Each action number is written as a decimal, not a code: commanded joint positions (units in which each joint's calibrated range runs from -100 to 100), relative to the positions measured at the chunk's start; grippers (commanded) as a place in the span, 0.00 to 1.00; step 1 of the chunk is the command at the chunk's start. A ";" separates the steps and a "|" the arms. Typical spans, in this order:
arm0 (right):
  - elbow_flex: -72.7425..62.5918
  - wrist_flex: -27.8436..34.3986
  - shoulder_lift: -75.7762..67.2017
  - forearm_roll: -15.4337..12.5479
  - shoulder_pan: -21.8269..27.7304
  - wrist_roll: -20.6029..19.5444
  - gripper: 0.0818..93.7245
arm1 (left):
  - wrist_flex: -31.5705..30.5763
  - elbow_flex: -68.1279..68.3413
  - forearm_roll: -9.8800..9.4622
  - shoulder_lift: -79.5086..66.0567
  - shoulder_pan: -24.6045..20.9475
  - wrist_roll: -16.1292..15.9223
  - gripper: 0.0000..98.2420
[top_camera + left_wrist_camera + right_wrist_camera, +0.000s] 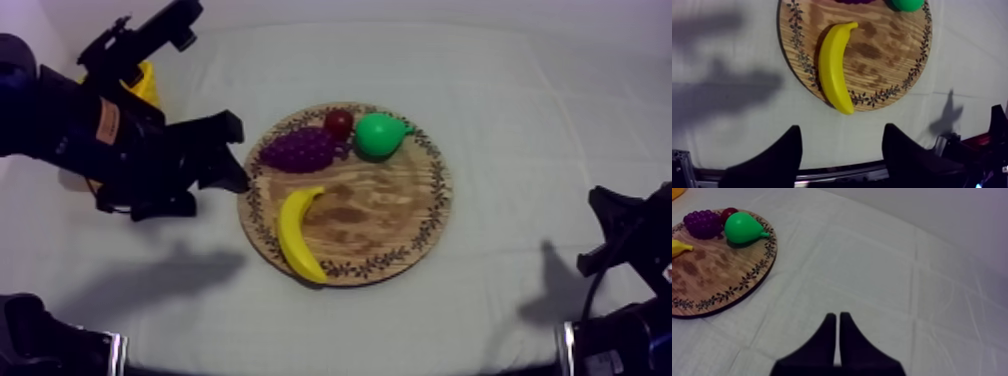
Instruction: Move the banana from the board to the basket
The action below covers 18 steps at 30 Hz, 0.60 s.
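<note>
Corner of yellow basket at far left, mostly hidden behind left arm. Next, left gripper just beside wooden board, off its left rim; fingers part open, nothing between them. On board's near-left part, banana lying flat, curved, near tip reaching the patterned rim, apart from the gripper. Along far edge, close together: grapes, small red fruit, green pear. At near right, right gripper low over bare cloth, well apart from board, fingers pressed together into a narrow wedge, gripping nothing.
</note>
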 commanded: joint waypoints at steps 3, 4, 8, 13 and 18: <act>-0.03 -0.03 -0.04 -0.02 -0.01 0.01 0.00 | -1.44 0.72 0.54 2.68 -0.27 -0.81 0.60; -0.03 -0.03 -0.04 -0.02 -0.01 0.01 0.00 | -1.99 1.02 0.79 3.55 -0.38 -1.08 0.60; -0.03 -0.03 -0.04 -0.02 -0.01 0.01 0.00 | -5.15 2.33 2.05 7.73 -0.71 -2.63 0.60; -0.03 -0.03 -0.04 -0.02 -0.01 0.01 0.00 | -8.60 2.08 3.75 14.00 -0.76 -4.43 0.60; -0.03 -0.03 -0.04 -0.02 -0.01 0.01 0.00 | -11.50 1.34 5.73 20.54 -1.21 -6.53 0.60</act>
